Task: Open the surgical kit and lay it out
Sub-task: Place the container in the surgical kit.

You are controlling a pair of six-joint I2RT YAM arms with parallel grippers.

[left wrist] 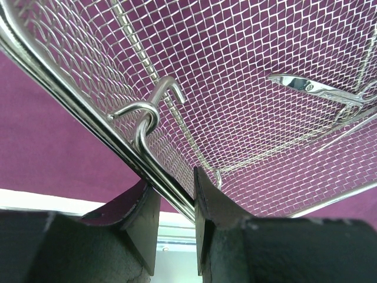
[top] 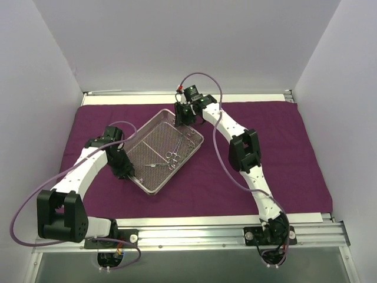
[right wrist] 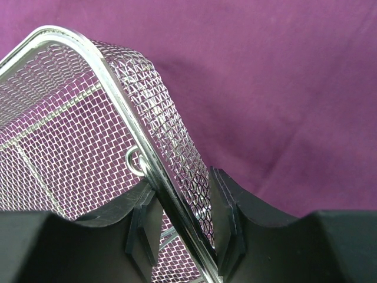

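The silver wire-mesh tray (top: pixel 159 134) sits diagonally on the dark purple cloth wrap (top: pixel 283 153), which lies spread flat over the table. Several thin ring-handled instruments (top: pixel 174 154) lie inside the tray. My left gripper (top: pixel 128 175) is at the tray's near-left end. In the left wrist view it (left wrist: pixel 175 194) is shut on the tray's rim rod (left wrist: pixel 88 112), beside a wire handle loop (left wrist: pixel 144 115); one instrument (left wrist: pixel 312 87) lies on the mesh. My right gripper (top: pixel 181 121) is at the far end; it (right wrist: pixel 184 218) is shut on the tray's mesh wall (right wrist: pixel 171 141).
White walls enclose the table on the left, back and right. A metal rail (top: pixel 235 227) runs along the near edge by the arm bases. The cloth (right wrist: pixel 283 88) reaches nearly to the table's edges on all sides.
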